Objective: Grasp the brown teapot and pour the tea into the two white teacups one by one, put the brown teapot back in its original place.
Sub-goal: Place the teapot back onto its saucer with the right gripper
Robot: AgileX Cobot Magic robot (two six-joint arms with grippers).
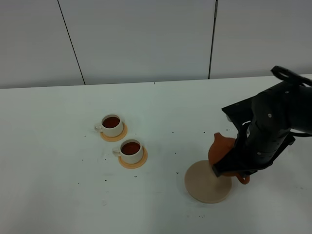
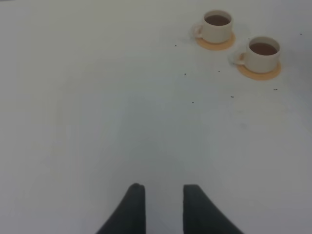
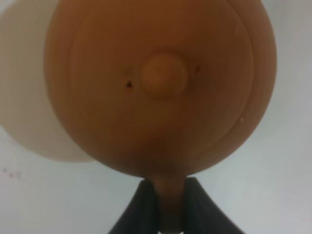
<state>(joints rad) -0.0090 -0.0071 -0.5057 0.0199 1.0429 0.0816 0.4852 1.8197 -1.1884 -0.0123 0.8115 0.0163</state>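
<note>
— Where's the pot?

— I've got the brown teapot [image 1: 222, 148] at lower right of the overhead frame, mostly hidden behind my right arm. The right gripper [image 3: 168, 195] is clamped on its loop handle [image 3: 169, 204]; in that wrist view the lid knob [image 3: 164, 75] sits near the frame's centre. The beige coaster [image 1: 204, 184] lies just below-left of the pot, overlapped by it in the overhead frame; I can't tell whether they touch.

— And the cups?

— Two white teacups, one [image 1: 112, 125] left of centre, the other [image 1: 131, 151] just lower right of it, both on orange saucers and both holding dark tea.

— Left side?

— The left gripper [image 2: 164, 195] hangs over bare table [image 1: 48, 161], jaws slightly apart, holding nothing.
</note>
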